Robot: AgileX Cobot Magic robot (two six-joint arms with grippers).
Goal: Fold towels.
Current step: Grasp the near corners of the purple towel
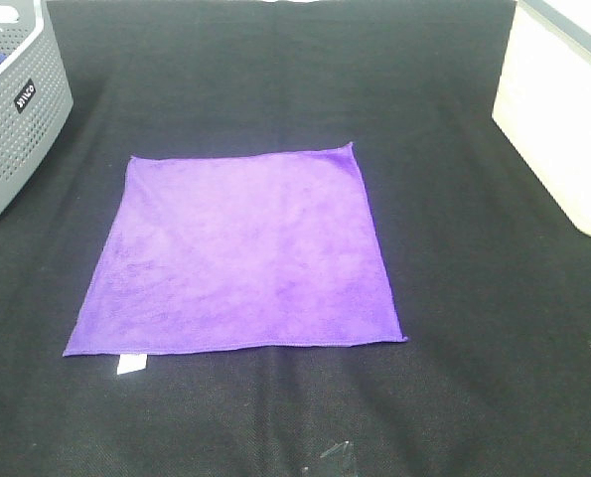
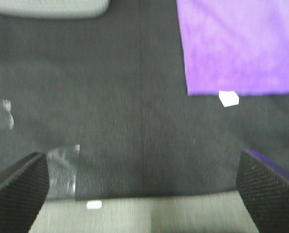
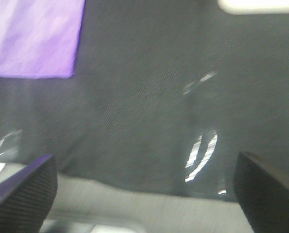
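A bright purple square towel (image 1: 240,253) lies flat and unfolded on the black table cover, with a small white tag (image 1: 130,364) at its near left corner. Neither arm shows in the high view. In the left wrist view the towel's corner (image 2: 236,46) and tag (image 2: 229,98) lie ahead; my left gripper (image 2: 143,189) is open and empty, its fingertips (image 2: 18,187) wide apart over the table's front edge. In the right wrist view the towel's near right corner (image 3: 35,36) lies ahead; my right gripper (image 3: 144,187) is open and empty.
A grey perforated basket (image 1: 12,104) stands at the far left. A white bin (image 1: 558,109) stands at the far right. Clear tape patches (image 2: 61,167) (image 3: 202,150) stick to the black cover near the front edge.
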